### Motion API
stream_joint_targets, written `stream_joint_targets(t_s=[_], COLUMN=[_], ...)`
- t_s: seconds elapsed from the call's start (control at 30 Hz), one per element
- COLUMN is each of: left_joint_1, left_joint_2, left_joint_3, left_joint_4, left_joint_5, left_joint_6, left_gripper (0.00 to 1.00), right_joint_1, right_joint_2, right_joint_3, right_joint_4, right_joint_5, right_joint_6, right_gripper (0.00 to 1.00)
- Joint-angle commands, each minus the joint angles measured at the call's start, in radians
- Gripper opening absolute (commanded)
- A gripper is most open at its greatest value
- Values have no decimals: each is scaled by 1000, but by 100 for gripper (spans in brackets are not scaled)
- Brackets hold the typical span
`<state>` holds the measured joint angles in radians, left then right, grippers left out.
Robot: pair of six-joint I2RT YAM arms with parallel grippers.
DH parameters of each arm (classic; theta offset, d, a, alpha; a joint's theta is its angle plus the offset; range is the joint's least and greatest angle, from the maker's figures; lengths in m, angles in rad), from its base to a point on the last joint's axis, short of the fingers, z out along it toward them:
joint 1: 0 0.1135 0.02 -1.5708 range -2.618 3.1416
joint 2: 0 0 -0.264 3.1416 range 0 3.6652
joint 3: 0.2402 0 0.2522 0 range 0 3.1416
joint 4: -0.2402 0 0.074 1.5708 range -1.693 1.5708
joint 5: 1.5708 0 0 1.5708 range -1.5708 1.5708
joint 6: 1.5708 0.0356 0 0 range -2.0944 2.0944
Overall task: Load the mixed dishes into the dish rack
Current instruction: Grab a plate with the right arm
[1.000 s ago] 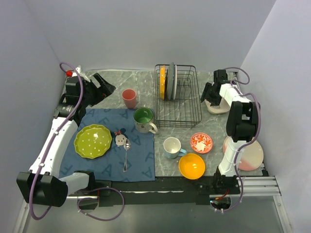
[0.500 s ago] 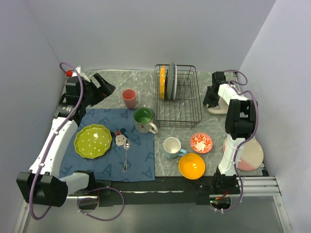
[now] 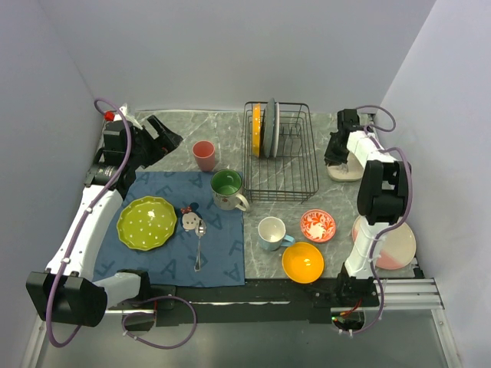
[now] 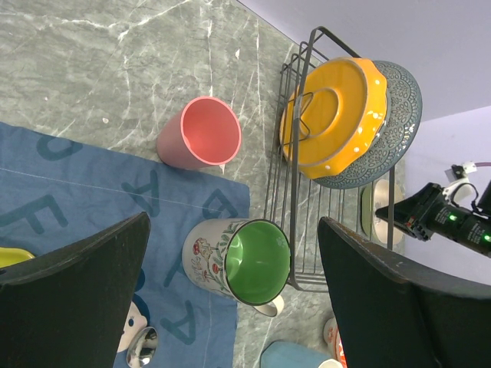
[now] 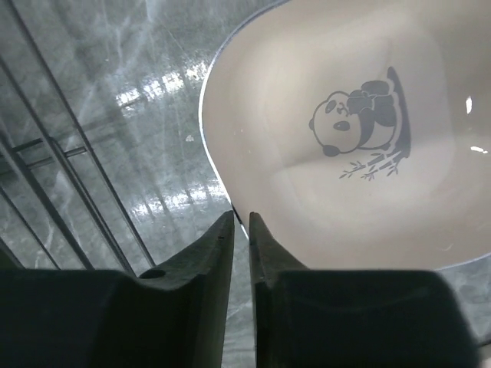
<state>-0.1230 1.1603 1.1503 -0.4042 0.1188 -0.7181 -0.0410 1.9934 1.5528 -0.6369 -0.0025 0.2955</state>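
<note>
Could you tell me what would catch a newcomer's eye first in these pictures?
The orange plate and grey plate standing upright in the rack at the back centre draw the eye first. Right of the rack, the right gripper pinches the rim of a panda bowl. At left, a lime plate lies on the blue mat.

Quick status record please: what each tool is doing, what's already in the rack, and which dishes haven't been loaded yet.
right tool: closed on the rim of the cream panda bowl, right of the dish rack
left tool: open, holding nothing, at the far left
in rack: orange scalloped plate, grey plate, both on edge at the left end
not yet loaded: pink cup, green-lined mug, lime-green plate, blue-handled mug, red-patterned dish, orange bowl, pink plate
</note>
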Motion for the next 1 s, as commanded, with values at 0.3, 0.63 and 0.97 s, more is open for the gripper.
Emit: stream_joint_targets(t_s=[0.3, 0.63, 0.97], left_joint_1=[5, 5, 5], left_joint_2=[-27, -25, -22], left_joint_3=[5, 6, 3], left_joint_4=[25, 22, 24], left_joint_5=[-4, -7, -4], left_joint_6=[11, 11, 9], left_gripper=[97, 97, 97], right_joint_1=[10, 36, 61], right_joint_2=[-48, -58, -2], right_joint_3=[17, -22, -3], right_joint_4=[18, 97, 86], right_joint_5=[48, 32, 61], right_joint_6=[-33, -105, -98], right_gripper=[19, 27, 25])
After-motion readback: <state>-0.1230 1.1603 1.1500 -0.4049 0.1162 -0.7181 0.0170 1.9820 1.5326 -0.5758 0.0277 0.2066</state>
